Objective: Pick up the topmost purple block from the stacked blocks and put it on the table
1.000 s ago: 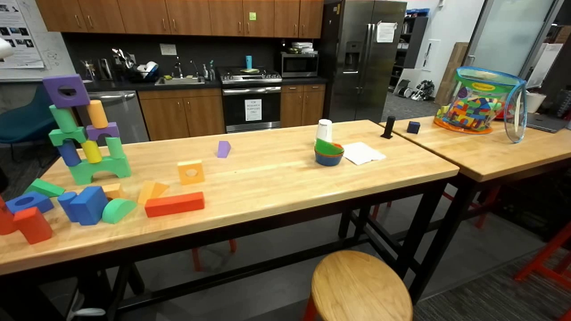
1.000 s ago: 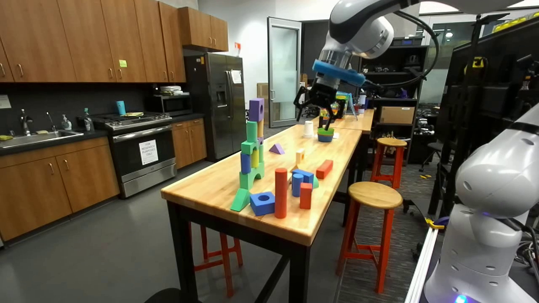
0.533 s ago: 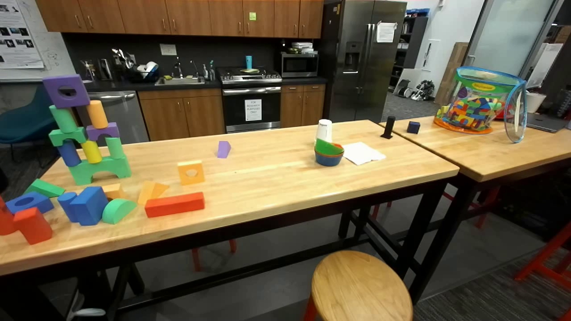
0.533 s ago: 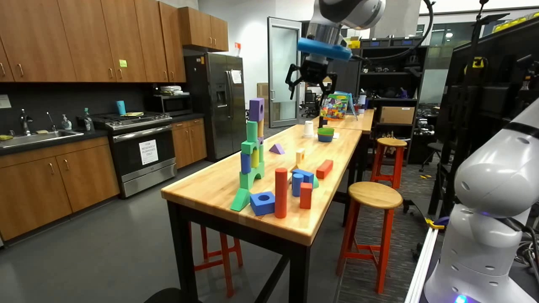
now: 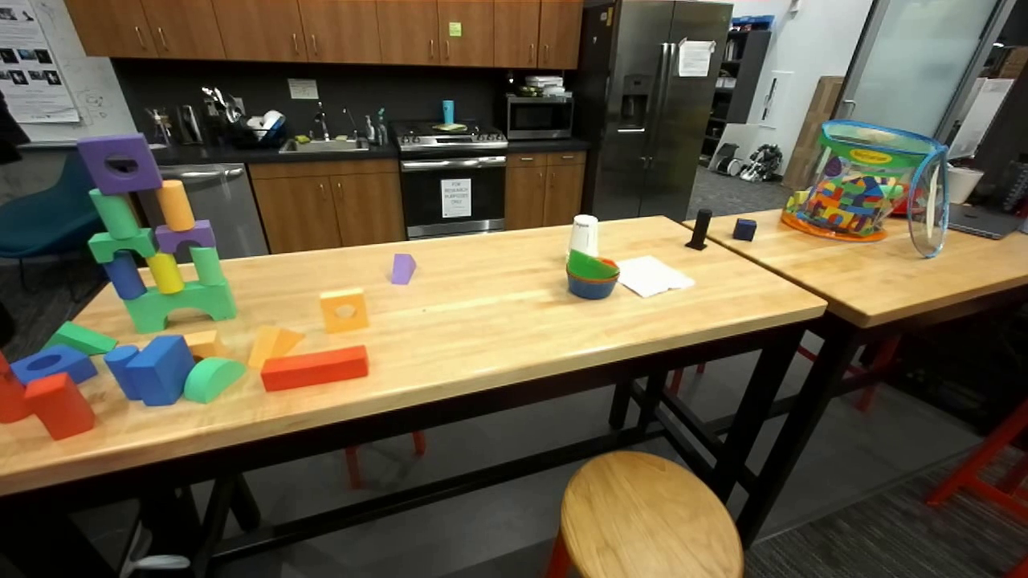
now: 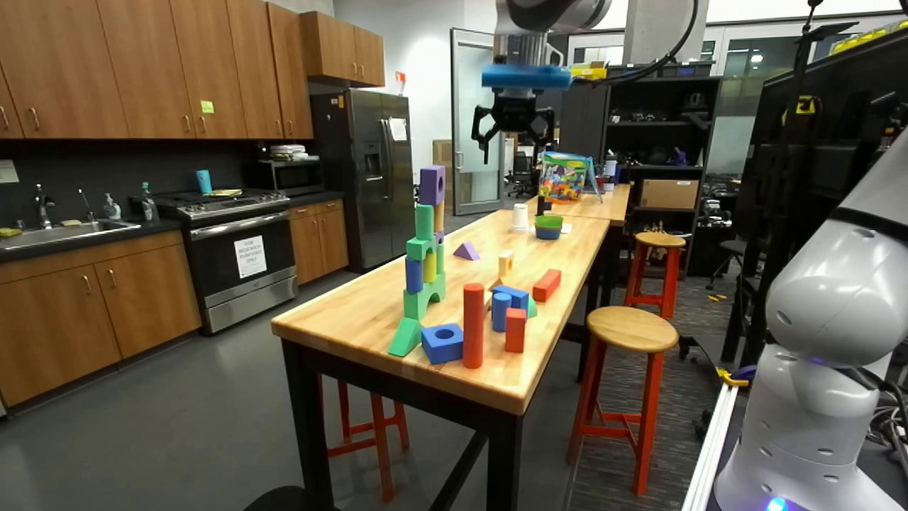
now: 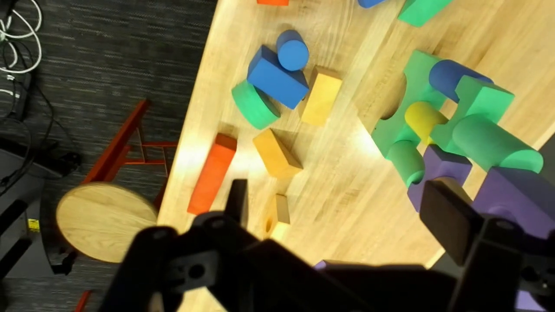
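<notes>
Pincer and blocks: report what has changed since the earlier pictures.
In an exterior view, the open pincer has risen and shifted toward picture left, its tilt straightened to point down. Nothing was grasped or released. The topmost purple block stays on the stacked blocks; the loose blocks on the table also look unmoved.

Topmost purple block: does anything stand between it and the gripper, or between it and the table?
Nothing visible stands between the gripper and the topmost purple block. Below it, the other stacked blocks separate it from the table.
</notes>
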Controlling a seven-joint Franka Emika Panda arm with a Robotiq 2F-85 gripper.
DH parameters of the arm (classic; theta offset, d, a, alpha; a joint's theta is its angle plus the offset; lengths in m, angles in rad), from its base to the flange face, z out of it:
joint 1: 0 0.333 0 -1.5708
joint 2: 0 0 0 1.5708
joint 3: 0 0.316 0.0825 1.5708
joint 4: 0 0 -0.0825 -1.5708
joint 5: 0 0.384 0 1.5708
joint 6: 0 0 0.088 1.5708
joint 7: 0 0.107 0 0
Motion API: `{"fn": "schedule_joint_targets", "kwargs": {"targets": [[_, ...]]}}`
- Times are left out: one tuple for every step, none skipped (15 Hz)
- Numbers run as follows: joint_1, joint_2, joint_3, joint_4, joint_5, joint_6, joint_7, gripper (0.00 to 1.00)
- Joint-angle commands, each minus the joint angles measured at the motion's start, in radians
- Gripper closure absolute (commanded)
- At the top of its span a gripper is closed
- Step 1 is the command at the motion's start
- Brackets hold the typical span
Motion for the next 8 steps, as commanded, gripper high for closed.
{"fn": "schedule_joint_targets", "kwargs": {"targets": [[0.027,0.005,-0.022,0.005,-0.009,-0.004,0.007,0.0],[0.027,0.006,-0.022,0.006,-0.009,-0.005,0.007,0.0],[0.027,0.006,-0.022,0.008,-0.009,-0.006,0.007,0.0],[0.026,0.012,-0.02,0.009,-0.02,-0.01,0.011,0.0],[0.034,0.017,-0.027,0.009,-0.024,0.001,-0.028,0.0],[0.039,0.027,-0.031,0.013,-0.03,0.013,-0.06,0.0],[0.044,0.034,-0.036,0.017,-0.033,0.021,-0.094,0.0],[0.044,0.043,-0.037,0.026,-0.04,0.024,-0.097,0.0]]}}
